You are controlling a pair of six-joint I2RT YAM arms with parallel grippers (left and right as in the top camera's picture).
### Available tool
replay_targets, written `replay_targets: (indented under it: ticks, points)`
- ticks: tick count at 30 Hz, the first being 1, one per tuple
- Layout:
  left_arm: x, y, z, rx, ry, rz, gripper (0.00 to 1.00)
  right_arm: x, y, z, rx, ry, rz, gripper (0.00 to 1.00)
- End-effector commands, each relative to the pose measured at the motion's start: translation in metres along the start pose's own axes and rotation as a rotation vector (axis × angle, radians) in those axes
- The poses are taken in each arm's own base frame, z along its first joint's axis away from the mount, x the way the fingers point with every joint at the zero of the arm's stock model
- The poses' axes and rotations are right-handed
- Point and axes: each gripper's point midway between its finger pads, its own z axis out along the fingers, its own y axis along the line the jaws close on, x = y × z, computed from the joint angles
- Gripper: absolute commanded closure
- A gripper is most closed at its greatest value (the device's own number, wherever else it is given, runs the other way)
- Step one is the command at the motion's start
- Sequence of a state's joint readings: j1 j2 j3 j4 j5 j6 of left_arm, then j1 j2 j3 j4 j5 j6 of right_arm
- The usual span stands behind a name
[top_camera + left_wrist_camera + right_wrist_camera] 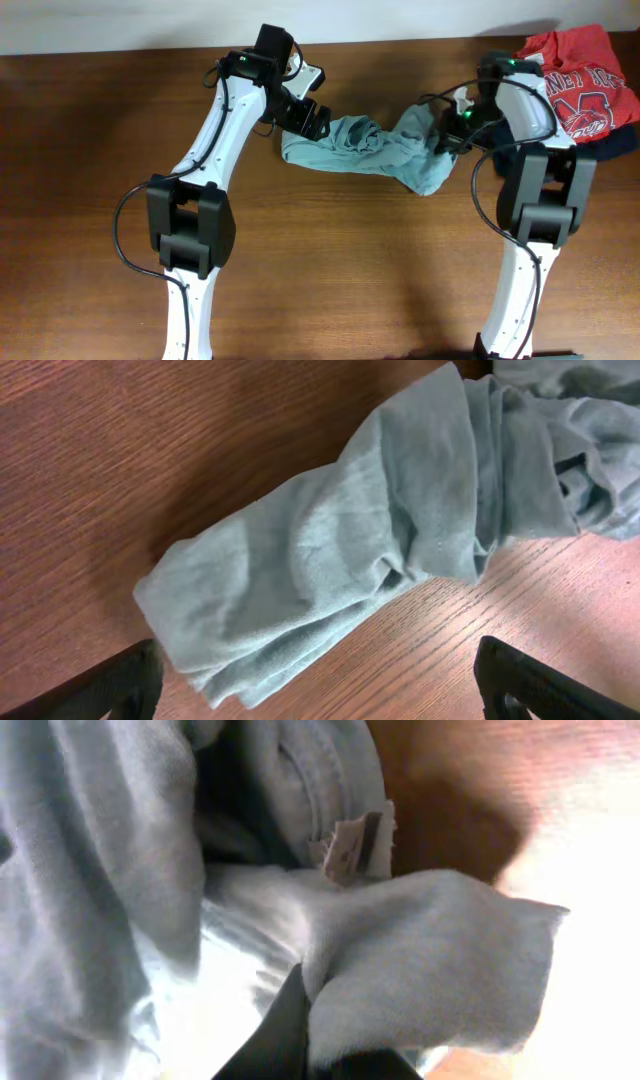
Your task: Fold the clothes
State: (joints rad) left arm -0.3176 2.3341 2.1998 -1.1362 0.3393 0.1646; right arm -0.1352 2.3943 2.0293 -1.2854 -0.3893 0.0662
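**Risking a drag instead of a spread**

Lies as a twisted rope across the middle of the bench, near its far edge: sage T-shirt, not yet flat, no fold begun. Most likely failure here is that, pulled from one end only, it would slide whole over the wood rather than open out, because the soft thin layers are wound into each other. Could also swing toward the far right corner and catch the red shirt or the dark navy garment beneath it, both close to the shirt's right end.

Hovers at the shirt's left end with the left gripper spread wide, pinching nothing. Closing from there may take several layers at once, or miss the cloth and meet only wood. Clamps a fold at the right end in the right gripper, closed on the cloth. Looks like a thin pinch, so may slip under tension.

Writing: white block lettering on the red shirt, too small and creased in the overhead view to read with confidence. Small pale neck tag with one dark stripe, inside the T-shirt, seen from the right wrist. No legible text or brand on it.
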Motion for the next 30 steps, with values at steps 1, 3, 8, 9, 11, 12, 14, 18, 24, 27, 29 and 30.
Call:
replay_targets:
  ticks: [1,3,8,9,11,12,14,18,24,27,29,30]
  points:
    - [-0.001,0.000,0.003,0.001,0.003,0.019,0.01,-0.010,0.030,-0.058,-0.024,-0.141,-0.072,0.96]
    - [-0.001,0.000,0.003,0.001,0.002,0.019,0.01,-0.010,0.049,-0.078,-0.047,-0.190,-0.114,0.96]
    - [-0.001,0.004,0.001,-0.001,-0.002,0.011,0.01,-0.004,0.109,-0.113,-0.072,-0.292,-0.256,0.96]
    - [-0.002,0.005,0.000,-0.003,-0.005,0.009,0.01,-0.002,0.122,-0.113,-0.077,-0.299,-0.285,0.96]
    - [-0.003,0.007,-0.005,-0.003,-0.013,0.004,0.01,0.003,0.150,-0.104,-0.085,-0.301,-0.353,0.96]
    - [-0.003,0.008,-0.009,-0.004,-0.018,0.002,0.01,0.005,0.159,-0.100,-0.082,-0.301,-0.377,0.96]
    - [-0.005,0.010,-0.020,-0.011,-0.036,-0.001,0.01,0.009,0.182,-0.086,-0.049,-0.304,-0.426,0.96]
    - [-0.013,0.013,-0.063,-0.036,-0.109,-0.003,0.01,0.017,0.218,-0.065,-0.007,-0.329,-0.480,0.96]
    - [-0.021,0.023,-0.158,-0.106,-0.284,-0.014,0.01,0.029,0.254,-0.047,-0.023,-0.335,-0.523,0.96]
    - [-0.020,0.026,-0.202,-0.145,-0.368,-0.018,0.01,0.032,0.262,-0.029,-0.023,-0.313,-0.534,0.96]
    - [-0.017,0.029,-0.224,-0.167,-0.408,-0.023,0.01,0.034,0.265,-0.016,-0.021,-0.294,-0.540,0.96]
    - [-0.016,0.031,-0.233,-0.177,-0.423,-0.027,0.01,0.035,0.266,-0.010,-0.021,-0.283,-0.538,0.96]
